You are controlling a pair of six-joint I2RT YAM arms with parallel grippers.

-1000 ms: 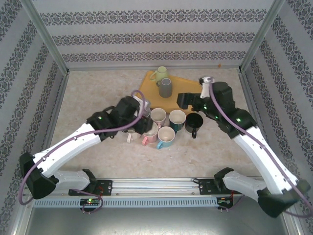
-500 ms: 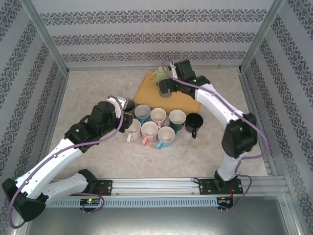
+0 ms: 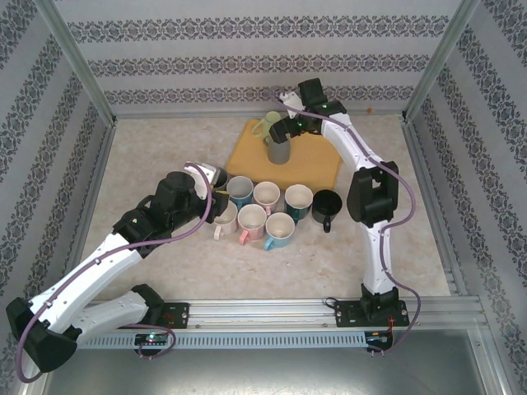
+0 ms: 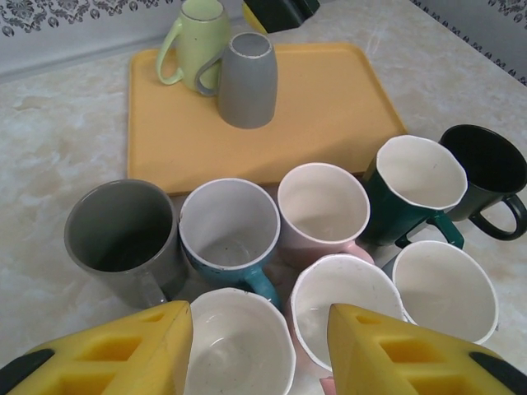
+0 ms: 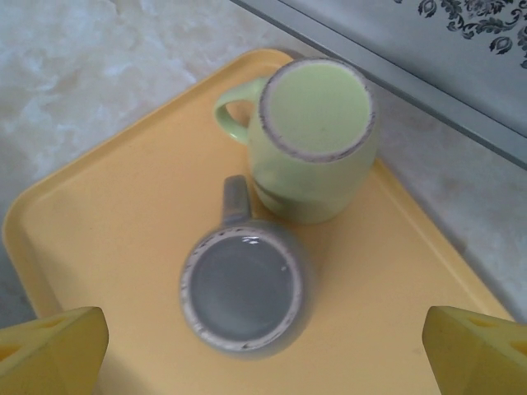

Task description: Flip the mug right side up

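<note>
Grey mug [image 5: 243, 288] inverted on tray [image 5: 107, 239] | right end effector [image 5: 265, 350] spread | left end effector [image 4: 259, 333] parted

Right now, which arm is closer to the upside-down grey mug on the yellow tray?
Right. The right arm has its jaws straight above the upside-down grey ceramic mug on the yellow rectangular tray. The left arm has its jaws off the tray, over the upright mugs.

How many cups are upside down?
2, both on the yellow tray: the green mug near its far edge and the grey mug next to it. None seem hidden.
</note>
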